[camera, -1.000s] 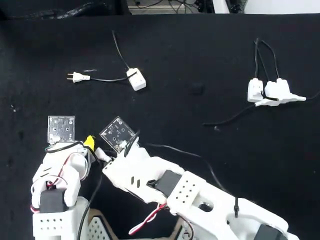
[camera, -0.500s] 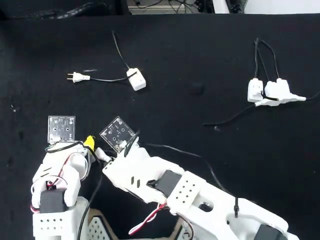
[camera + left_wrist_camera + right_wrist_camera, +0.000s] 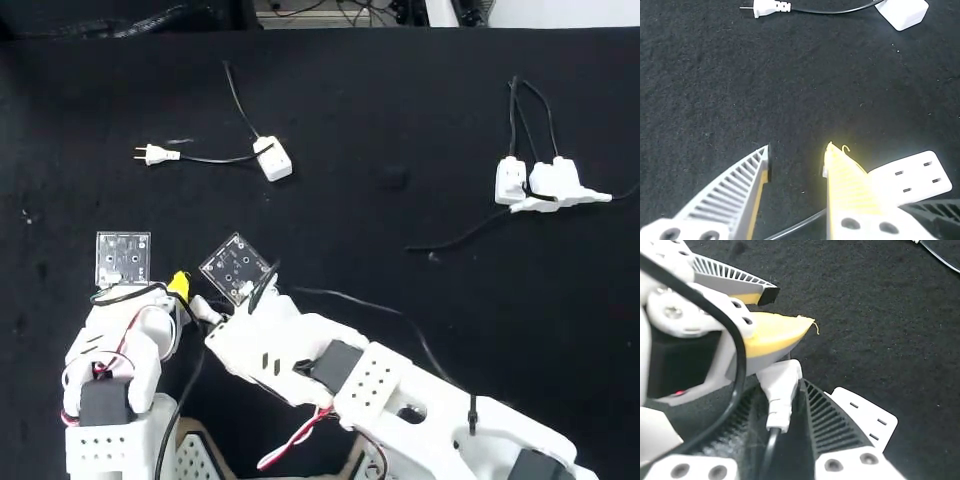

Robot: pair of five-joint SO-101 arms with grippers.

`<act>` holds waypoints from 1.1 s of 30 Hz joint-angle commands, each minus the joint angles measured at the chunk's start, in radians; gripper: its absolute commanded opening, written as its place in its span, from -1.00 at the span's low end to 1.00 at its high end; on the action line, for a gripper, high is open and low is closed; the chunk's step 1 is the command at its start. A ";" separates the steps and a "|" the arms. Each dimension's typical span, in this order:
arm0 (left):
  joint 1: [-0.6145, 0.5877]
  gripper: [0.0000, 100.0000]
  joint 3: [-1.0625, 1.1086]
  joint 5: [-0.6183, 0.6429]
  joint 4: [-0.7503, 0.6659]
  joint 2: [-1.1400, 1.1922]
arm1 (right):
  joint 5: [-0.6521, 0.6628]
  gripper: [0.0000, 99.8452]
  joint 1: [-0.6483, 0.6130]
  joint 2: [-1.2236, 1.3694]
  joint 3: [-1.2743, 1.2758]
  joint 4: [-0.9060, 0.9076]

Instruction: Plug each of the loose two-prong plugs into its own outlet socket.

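A loose two-prong plug (image 3: 150, 154) lies at the far left of the black table, its cable running to a white outlet block (image 3: 272, 158); the same plug (image 3: 767, 7) and block (image 3: 902, 7) lie well ahead of my left gripper (image 3: 797, 150). That left gripper (image 3: 155, 280) stands open over bare cloth near the front edge. Right beside it, my right gripper (image 3: 785, 395) is shut on a second white plug (image 3: 782, 382) whose cable trails back under the arm. In the high view this held plug (image 3: 205, 308) sits next to the left gripper's yellow fingertip (image 3: 180, 285).
At the far right a white outlet block (image 3: 512, 180) lies with a white plug (image 3: 555, 182) beside it and black cables (image 3: 530, 110) running back. A black cable (image 3: 380, 310) crosses the table near the right arm. The two grippers are nearly touching.
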 commanded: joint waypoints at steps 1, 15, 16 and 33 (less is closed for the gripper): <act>0.048 -0.62 0.013 -0.020 0.003 0.012 | -0.031 -0.98 0.038 -0.071 -0.051 -0.061; 0.048 -0.62 0.013 -0.021 0.003 0.012 | -0.066 -0.98 0.044 -0.071 -0.050 -0.061; 0.048 -0.62 0.013 -0.021 0.003 0.012 | -0.066 -0.98 0.044 -0.071 -0.050 -0.063; 0.082 -0.62 0.025 -0.023 0.002 0.012 | -0.068 -0.98 0.046 -0.071 -0.059 -0.058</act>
